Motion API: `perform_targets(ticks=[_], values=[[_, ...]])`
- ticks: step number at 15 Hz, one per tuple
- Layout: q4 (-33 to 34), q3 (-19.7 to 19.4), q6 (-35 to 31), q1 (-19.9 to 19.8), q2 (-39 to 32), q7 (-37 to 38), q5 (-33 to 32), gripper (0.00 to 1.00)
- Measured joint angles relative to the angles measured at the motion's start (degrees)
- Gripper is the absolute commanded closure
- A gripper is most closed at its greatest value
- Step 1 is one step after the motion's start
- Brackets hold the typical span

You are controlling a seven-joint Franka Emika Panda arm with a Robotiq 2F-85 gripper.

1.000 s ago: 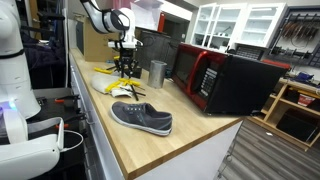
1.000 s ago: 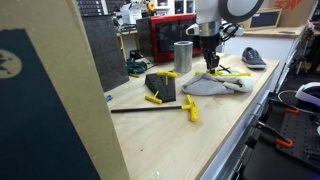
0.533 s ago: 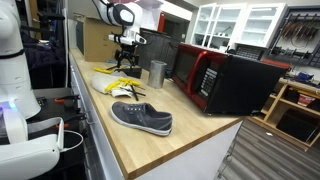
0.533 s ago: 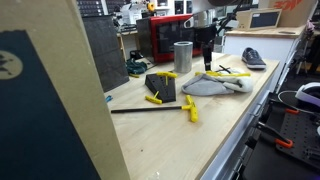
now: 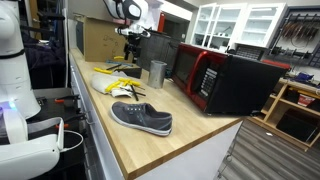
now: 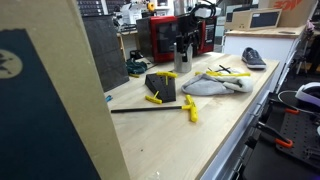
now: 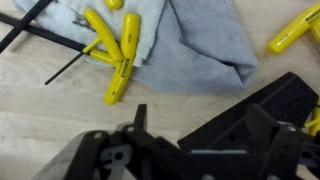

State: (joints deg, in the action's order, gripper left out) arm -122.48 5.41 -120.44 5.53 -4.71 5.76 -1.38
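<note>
room: open air surrounding my claw [image 5: 133, 40], metal cup [image 5: 157, 72] standing near | pose: I'm hanging high over grey cloth [image 7: 200, 50], pointing down | grip: fully open

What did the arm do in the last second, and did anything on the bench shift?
The gripper rose from just above the cloth and the yellow screwdrivers, then swung toward the metal cup. It carries nothing. The cloth, screwdrivers, cup, shoe and microwave stayed where they were.
</note>
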Motion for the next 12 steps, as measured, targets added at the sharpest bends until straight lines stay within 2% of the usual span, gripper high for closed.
perform_targets(ticks=[7,12], values=[[10.4,0.4,0.0,3.9,-10.7,24.6,2.5,0.00],[13.6,0.4,-1.1,5.2,-12.0,35.9,8.8,0.00]])
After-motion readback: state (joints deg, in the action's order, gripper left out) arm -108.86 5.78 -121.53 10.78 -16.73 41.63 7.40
